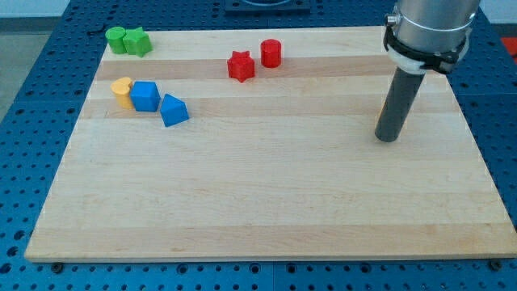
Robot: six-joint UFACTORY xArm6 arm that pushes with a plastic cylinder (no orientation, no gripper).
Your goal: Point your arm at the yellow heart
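A yellow block (122, 90) with a rounded, heart-like shape sits at the view's left, touching the blue cube (145, 96). My tip (388, 138) rests on the board at the view's right, far from that block. A thin yellow-orange sliver (379, 113) shows at the rod's left edge. It is a block mostly hidden behind the rod, and its shape cannot be told.
A blue triangular block (174, 111) lies just right of the blue cube. A green cylinder (117, 38) and green star (137, 41) sit at the top left corner. A red star (241, 66) and red cylinder (271, 53) are at top centre. The wooden board (266, 202) rests on a blue perforated table.
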